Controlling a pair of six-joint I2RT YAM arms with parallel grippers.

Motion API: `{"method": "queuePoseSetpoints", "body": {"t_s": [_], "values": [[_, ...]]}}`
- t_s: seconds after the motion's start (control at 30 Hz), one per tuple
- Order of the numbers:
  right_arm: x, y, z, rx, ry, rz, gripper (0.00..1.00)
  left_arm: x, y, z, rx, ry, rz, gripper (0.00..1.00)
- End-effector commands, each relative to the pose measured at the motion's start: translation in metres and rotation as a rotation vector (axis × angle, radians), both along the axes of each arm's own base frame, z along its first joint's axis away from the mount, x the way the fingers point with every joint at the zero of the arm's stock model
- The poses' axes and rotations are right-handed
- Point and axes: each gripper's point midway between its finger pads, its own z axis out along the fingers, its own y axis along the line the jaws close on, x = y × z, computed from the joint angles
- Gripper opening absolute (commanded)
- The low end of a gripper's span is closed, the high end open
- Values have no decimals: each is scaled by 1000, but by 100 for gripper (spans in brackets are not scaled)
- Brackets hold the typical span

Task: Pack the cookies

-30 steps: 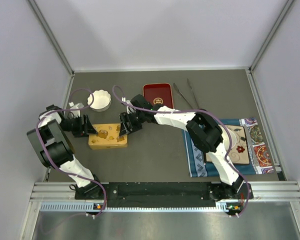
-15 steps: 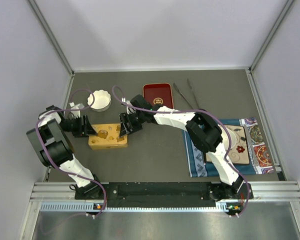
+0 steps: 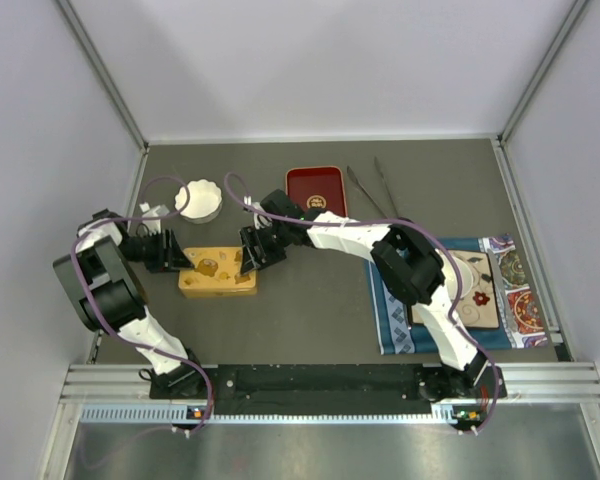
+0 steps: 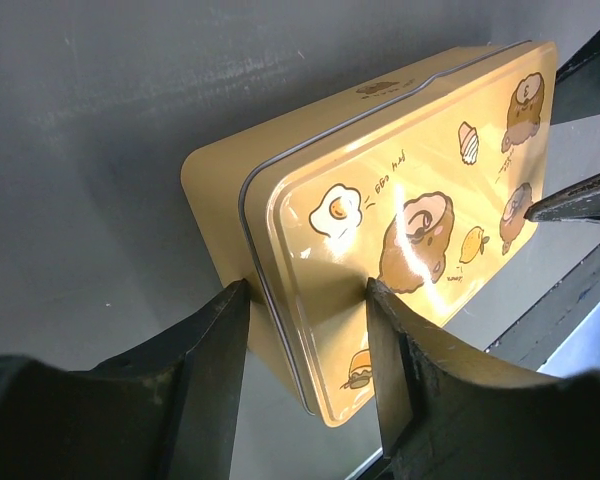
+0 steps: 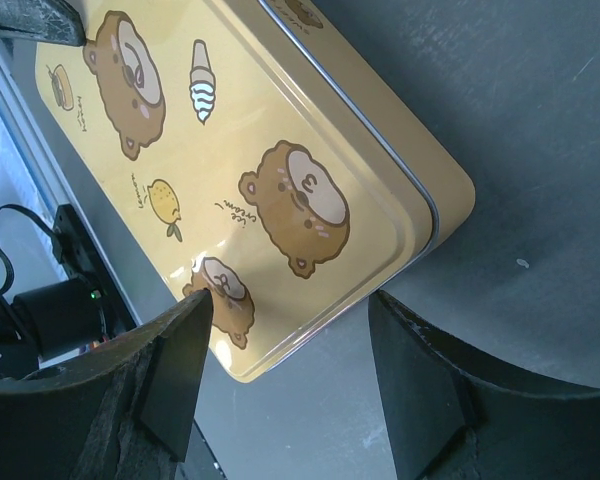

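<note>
A yellow tin with cartoon bears on its closed lid lies on the dark table, left of centre. My left gripper is at its left end. In the left wrist view its jaws straddle the tin at the end edge, one finger on the side wall and one on the lid. My right gripper is at the tin's right end. In the right wrist view it is part open astride the end edge of the tin. No cookies show in any view.
A white fluted cup stands behind the tin. A red tray and metal tongs lie at the back. A patterned cloth with a pale board on it lies at the right.
The tin has shifted very slightly to the right. Both arms have hardly moved.
</note>
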Motion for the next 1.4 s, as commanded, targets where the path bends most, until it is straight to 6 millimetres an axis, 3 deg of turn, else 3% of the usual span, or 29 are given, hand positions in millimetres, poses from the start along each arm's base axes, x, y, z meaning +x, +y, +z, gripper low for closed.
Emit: {"method": "queuePoseSetpoints", "body": {"t_s": [0.0, 0.2, 0.5, 1.17, 1.37], "values": [[1, 26, 26, 87, -67, 39, 64, -1, -25, 3, -86, -1, -63, 40], [0, 28, 27, 89, -66, 42, 64, 1, -29, 3, -92, -2, -73, 28], [0, 29, 34, 98, -72, 43, 63, -1, -34, 2, -101, -19, -105, 0], [1, 30, 39, 110, -71, 49, 63, 1, -43, -5, -226, -25, -170, 0], [2, 29, 38, 109, -70, 48, 63, -3, -41, -21, -226, 55, -148, 0]]}}
